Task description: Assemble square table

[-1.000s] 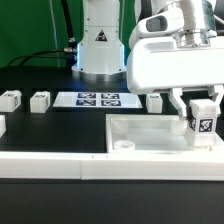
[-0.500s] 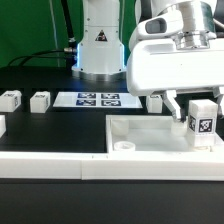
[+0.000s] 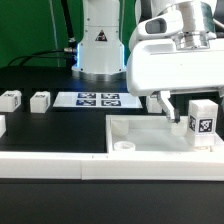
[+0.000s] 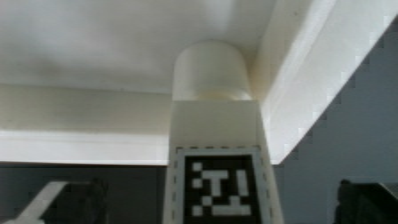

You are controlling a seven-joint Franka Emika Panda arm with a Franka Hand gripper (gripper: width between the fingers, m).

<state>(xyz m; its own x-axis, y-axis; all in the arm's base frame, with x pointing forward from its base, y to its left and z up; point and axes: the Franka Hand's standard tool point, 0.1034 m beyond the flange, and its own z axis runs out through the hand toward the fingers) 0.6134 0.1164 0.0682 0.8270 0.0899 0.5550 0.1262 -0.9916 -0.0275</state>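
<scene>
The white square tabletop [image 3: 140, 135] lies at the exterior view's right, with a round socket [image 3: 124, 146] at its near corner. A white leg [image 3: 203, 122] with a black-and-white tag stands upright at the tabletop's near right corner. My gripper [image 3: 195, 112] straddles the leg with its jaws open, and one finger [image 3: 167, 107] stands clearly apart from it. In the wrist view the leg [image 4: 217, 110] rises from the tabletop [image 4: 89, 110] between my dark fingertips [image 4: 45, 205], with a gap on both sides of my gripper [image 4: 210, 205].
Three loose white legs [image 3: 9, 99] [image 3: 40, 101] sit at the exterior view's left and another [image 3: 155, 101] behind the tabletop. The marker board [image 3: 98, 99] lies before the robot base [image 3: 100, 45]. A long white rail [image 3: 60, 167] runs along the front.
The jaws have spread apart and let go of the leg. The leg stays standing on the tabletop corner, and the arm has barely moved.
</scene>
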